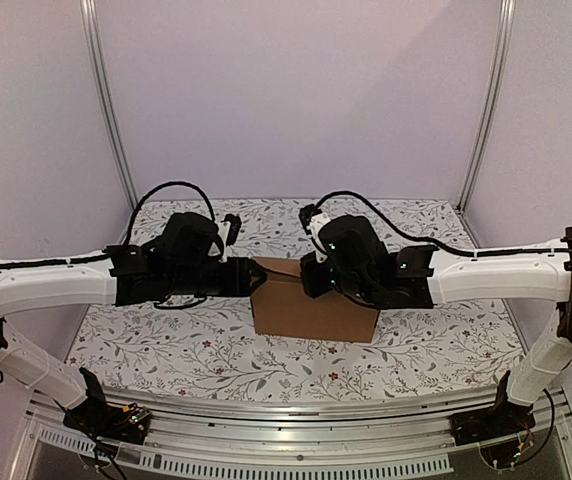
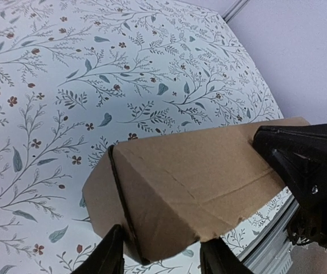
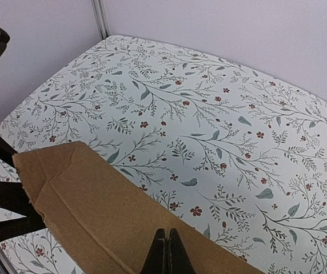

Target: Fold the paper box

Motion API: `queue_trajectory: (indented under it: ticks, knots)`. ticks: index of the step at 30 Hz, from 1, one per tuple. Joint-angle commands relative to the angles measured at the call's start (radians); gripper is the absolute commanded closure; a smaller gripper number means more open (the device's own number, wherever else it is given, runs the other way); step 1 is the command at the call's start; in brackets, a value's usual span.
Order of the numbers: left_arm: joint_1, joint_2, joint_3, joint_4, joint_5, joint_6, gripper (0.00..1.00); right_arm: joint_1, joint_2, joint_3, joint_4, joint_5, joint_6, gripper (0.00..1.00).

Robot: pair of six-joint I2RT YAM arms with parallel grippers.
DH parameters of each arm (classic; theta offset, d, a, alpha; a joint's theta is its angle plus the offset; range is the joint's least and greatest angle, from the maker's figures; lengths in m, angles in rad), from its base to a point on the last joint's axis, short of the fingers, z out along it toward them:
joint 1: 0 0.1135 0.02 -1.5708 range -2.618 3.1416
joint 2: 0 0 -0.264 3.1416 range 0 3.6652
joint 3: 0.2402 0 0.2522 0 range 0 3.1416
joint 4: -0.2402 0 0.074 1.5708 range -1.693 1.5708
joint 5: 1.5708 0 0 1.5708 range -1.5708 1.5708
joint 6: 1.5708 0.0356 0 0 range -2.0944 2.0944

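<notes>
**A:** The left claw [image 2: 162, 258] is partly open. The near end of the paper box [image 2: 192, 177] sits right between its fingers [image 2: 109, 254], one on each side, and they aren't clamped on the cardboard.

**B:** So it's not gripping that end. Where does the box run from there?

**A:** Off to the right of that claw, over the floral counter [image 2: 49, 85], with one long corner edge turned up. There's a dark seam on the end flap, just beside the left-hand finger.

**B:** On to the right claw [image 3: 164, 252]. It's narrow, fingers pinched together on the brown panel's edge right at their tips. The panel spreads away to that claw's left, and a crease runs along it.

**A:** From overhead the box is a closed brown block with the left claw at its left end and the right claw near its middle.

**B:** Whether its underside touches the counter, I can't tell.
</notes>
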Motion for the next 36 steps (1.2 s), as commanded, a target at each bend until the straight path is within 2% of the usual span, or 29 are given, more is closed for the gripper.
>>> queue_trajectory:
  ticks: [1,4,7,10,14,19,24,28,31,36]
  knots:
    - [0.019,0.04,-0.022,-0.061,0.036,0.003,0.57,0.01,0.088,-0.069,-0.116,0.006,0.048,1.0]
    - [0.022,0.032,-0.02,-0.067,0.051,0.004,0.55,0.009,0.09,-0.068,-0.121,0.011,0.044,1.0]
    - [0.024,0.004,-0.032,-0.073,0.061,0.014,0.41,0.011,0.097,-0.076,-0.122,0.017,0.042,1.0]
    - [0.026,-0.034,-0.051,-0.082,0.066,0.029,0.32,0.01,0.109,-0.089,-0.119,0.018,0.045,1.0]
    - [0.028,-0.083,-0.064,-0.118,0.115,0.054,0.29,0.01,0.119,-0.1,-0.111,0.007,0.047,1.0]
    - [0.041,-0.169,-0.073,-0.149,0.16,0.081,0.3,0.01,0.119,-0.115,-0.101,0.0,0.05,1.0]
    - [0.091,-0.225,-0.041,-0.154,0.218,0.126,0.46,0.009,0.113,-0.119,-0.097,-0.011,0.042,1.0]
    - [0.132,-0.237,0.001,-0.123,0.26,0.162,0.64,0.01,0.108,-0.128,-0.095,-0.017,0.044,1.0]
    - [0.165,-0.215,0.045,-0.098,0.303,0.188,0.8,0.01,0.108,-0.129,-0.091,-0.025,0.043,1.0]
    - [0.212,-0.153,0.102,-0.029,0.384,0.203,0.97,0.01,0.103,-0.129,-0.09,-0.033,0.043,1.0]
